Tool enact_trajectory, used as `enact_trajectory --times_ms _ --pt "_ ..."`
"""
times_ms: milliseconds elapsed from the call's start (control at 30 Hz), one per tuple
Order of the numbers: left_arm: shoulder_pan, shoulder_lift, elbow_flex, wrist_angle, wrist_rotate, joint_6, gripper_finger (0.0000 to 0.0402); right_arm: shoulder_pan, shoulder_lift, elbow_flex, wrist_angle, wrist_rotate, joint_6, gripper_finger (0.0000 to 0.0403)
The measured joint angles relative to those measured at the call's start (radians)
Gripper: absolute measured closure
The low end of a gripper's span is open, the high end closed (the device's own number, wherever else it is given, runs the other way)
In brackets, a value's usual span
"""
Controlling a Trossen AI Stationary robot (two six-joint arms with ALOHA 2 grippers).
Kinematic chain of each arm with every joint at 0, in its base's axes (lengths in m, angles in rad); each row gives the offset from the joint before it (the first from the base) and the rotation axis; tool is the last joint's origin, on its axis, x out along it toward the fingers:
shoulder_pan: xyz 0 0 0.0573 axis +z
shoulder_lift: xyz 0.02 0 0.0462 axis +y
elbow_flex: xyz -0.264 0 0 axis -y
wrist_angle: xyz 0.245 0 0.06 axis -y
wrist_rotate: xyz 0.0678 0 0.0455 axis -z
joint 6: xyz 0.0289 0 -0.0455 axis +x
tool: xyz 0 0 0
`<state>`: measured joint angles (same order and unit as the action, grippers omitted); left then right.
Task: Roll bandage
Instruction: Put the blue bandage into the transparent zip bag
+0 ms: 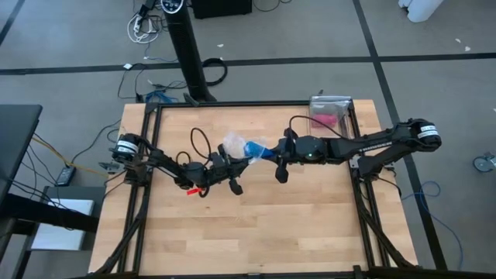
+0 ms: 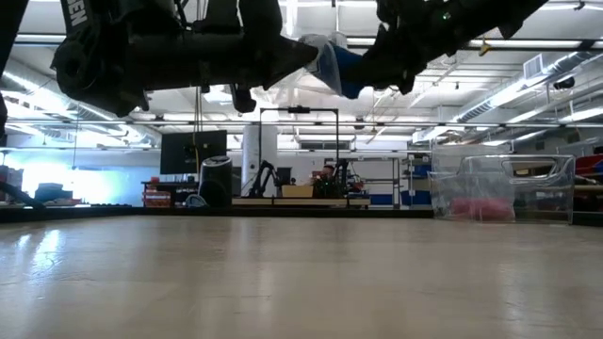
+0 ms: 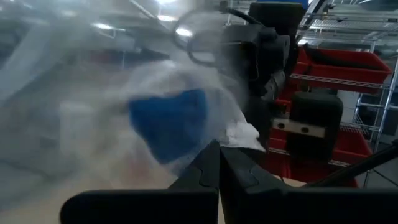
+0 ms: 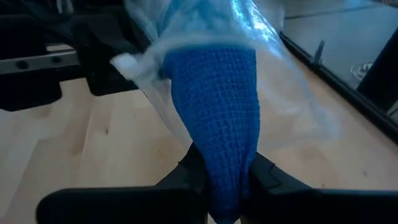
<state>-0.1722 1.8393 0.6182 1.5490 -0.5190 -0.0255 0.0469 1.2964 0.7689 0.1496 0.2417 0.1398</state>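
bandage, a bright blue knitted fabric strip, hangs in the air above the middle of the wooden worktop, held up between the two robot arms. one end of it sits inside a clear plastic bag, and the other end sticks out of the bag's opening.

the right hand has its two dark fingers clamped together on the free end of the bandage; the blue fabric is pinched tight between them. in the high view this hand reaches in from the right side of the worktop, with the blue strip just beside it.

the left hand has its fingers pressed together on a crumpled edge of the plastic bag, through which the blue bandage shows as a blurred patch. from above, the left hand comes in from the left side, and the bag is bunched between the two hands.

from worktop height, both arms, the bag and the blue fabric are well above the surface, not touching it.

at the far right corner of the worktop stands a clear container with something pink inside, well apart from the hands.
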Motion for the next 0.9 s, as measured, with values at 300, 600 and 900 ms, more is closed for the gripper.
enact_trajectory --times_ms 300,600,900 --pt "0.003 -0.006 -0.001 0.003 0.0 -0.01 0.0402 0.023 -0.074 0.002 -0.131 0.011 -0.016 0.036" --pt "0.023 -0.007 0.032 -0.089 0.062 -0.152 0.0402 0.016 -0.042 0.158 -0.387 0.082 0.115 0.036" --pt "0.027 -0.008 0.13 -0.242 0.188 -0.224 0.0402 0.027 0.062 0.367 -0.694 -0.001 -0.101 0.036"
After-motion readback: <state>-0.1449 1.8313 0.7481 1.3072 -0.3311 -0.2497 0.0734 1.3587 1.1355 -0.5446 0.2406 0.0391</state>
